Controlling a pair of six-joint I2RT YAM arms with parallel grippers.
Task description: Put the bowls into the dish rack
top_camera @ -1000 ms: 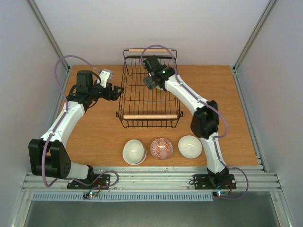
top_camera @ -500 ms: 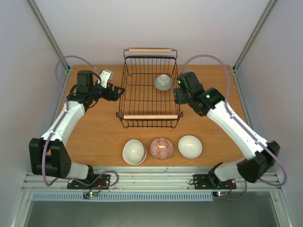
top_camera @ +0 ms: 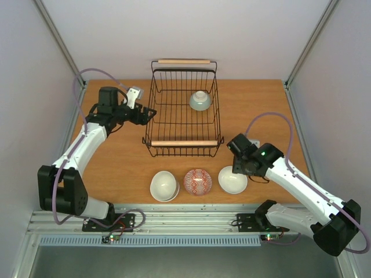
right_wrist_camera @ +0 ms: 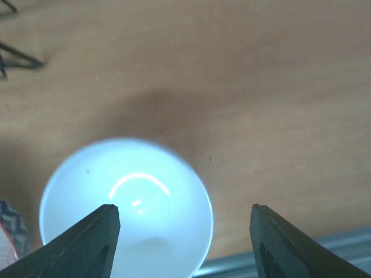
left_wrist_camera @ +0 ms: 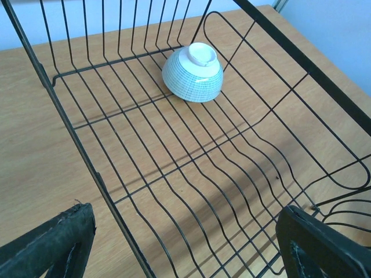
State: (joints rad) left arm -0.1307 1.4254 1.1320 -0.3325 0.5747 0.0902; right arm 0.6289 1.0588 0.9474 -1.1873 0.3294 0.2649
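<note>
White bowl (right_wrist_camera: 124,197) sits upright; right jaws parted above.

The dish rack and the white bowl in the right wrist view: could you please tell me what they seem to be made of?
Dish rack: thin, evenly black rods, probably coated metal wire. Its handle is a pale tan bar, likely wood. White bowl: smooth and glossy with a bright curved highlight, most likely glazed ceramic, though hard plastic cannot be ruled out.

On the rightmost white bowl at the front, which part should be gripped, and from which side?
Probably the rim, from above, pinching the wall inside and outside: the white bowl sits upright, mouth open upward, so its thin edge is exposed.
</note>
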